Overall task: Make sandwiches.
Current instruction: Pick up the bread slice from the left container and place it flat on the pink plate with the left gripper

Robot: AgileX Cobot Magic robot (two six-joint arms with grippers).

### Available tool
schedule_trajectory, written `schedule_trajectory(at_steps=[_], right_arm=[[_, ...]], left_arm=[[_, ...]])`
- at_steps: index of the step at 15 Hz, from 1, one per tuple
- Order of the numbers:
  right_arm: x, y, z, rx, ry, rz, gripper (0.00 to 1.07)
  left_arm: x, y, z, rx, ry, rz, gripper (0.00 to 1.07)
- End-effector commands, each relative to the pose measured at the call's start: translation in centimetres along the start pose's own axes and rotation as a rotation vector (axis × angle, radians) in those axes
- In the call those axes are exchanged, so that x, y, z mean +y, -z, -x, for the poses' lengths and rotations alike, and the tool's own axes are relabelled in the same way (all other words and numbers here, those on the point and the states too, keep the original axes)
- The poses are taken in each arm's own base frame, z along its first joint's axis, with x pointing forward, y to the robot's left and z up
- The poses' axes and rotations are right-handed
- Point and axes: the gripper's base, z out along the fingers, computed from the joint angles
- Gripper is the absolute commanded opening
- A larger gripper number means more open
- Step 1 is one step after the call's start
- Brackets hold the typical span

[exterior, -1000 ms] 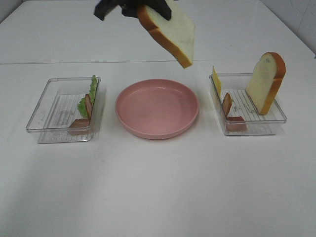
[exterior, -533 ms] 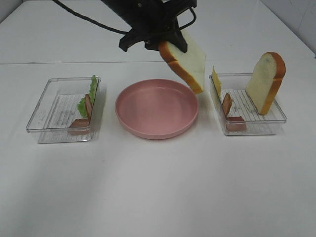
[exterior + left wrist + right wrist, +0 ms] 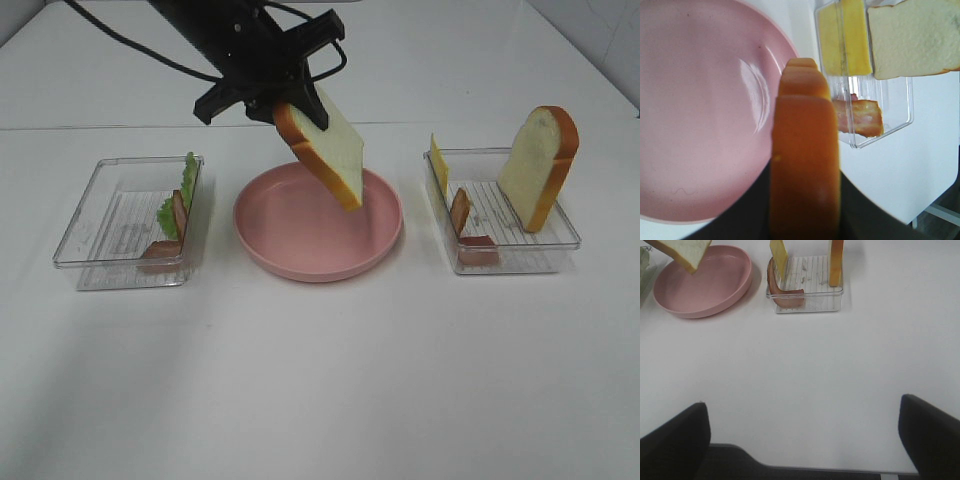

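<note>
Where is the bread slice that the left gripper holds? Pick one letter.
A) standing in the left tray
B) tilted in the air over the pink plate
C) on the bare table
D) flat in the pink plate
B: the left gripper holds the bread slice tilted above the pink plate.

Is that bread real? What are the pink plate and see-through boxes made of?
The bread slice looks like a toy, maybe foam or soft plastic: flat, even orange crust, smooth face. The pink plate seems hard plastic, with a soft sheen. The left box and right box look like clear rigid plastic: the table shows through.
</note>
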Motion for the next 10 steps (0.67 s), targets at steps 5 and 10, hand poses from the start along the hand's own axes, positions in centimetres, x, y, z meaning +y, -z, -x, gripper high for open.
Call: schedule_trajectory(at_steps=[5,10], right_arm=[[0.0,0.2,-0.3,-0.018,-0.009,-0.009,0.98],[0.0,0.2,-0.3,-0.018,-0.009,-0.009,0.98]], left_arm=[[2.2,-1.6,-0.2,-0.069,0.053,-0.141,0.00],[4.1,-0.2,0.7,-0.049,0.046,-0.154,0.00]])
